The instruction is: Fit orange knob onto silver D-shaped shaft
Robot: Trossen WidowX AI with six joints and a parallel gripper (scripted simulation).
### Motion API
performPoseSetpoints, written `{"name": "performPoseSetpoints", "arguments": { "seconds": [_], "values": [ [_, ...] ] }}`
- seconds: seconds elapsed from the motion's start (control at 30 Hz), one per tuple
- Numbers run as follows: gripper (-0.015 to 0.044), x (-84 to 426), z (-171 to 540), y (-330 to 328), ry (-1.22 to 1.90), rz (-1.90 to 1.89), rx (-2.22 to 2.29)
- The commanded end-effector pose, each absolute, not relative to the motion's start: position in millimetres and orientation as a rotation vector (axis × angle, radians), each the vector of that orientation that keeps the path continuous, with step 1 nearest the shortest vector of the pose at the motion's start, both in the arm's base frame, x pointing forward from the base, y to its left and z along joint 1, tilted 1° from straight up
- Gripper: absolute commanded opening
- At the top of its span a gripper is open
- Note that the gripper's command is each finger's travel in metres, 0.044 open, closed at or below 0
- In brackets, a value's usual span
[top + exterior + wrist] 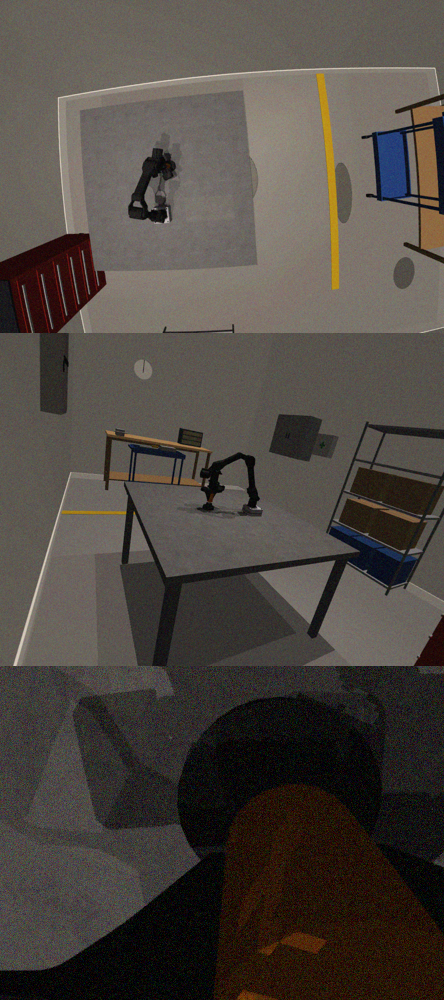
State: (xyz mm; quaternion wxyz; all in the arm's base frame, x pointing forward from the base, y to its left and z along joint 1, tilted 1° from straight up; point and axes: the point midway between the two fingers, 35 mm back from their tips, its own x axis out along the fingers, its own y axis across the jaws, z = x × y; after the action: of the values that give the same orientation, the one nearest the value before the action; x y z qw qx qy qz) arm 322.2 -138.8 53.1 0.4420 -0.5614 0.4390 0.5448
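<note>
The orange knob (167,165) (210,498) (300,866) is held in my gripper (211,495) (295,862), which is shut on it, a black finger on each side in the wrist view. The black round pedestal (207,507) (270,731) stands on the table just below the knob. In the exterior view the knob's lower end is at or just above the pedestal's top; I cannot tell whether they touch. The silver shaft, the knob's hole and both flat sides are hidden, so their alignment does not show.
The grey table (207,136) (229,541) carries the arm's pale base (167,218) (252,510), a short way from the pedestal. Shadows of the arm fall around the pedestal. A red cabinet (53,283), a shelf rack and workbenches stand away from the table.
</note>
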Motion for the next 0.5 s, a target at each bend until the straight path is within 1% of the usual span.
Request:
{"name": "performPoseSetpoints", "arguments": {
  "seconds": [0.0,0.47],
  "values": [
    [0.0000,321.8,49.4,-138.7,1.091,1.352,-1.394],
    [0.0000,321.7,40.1,-139.0,1.091,1.352,-1.394]
  ]
}}
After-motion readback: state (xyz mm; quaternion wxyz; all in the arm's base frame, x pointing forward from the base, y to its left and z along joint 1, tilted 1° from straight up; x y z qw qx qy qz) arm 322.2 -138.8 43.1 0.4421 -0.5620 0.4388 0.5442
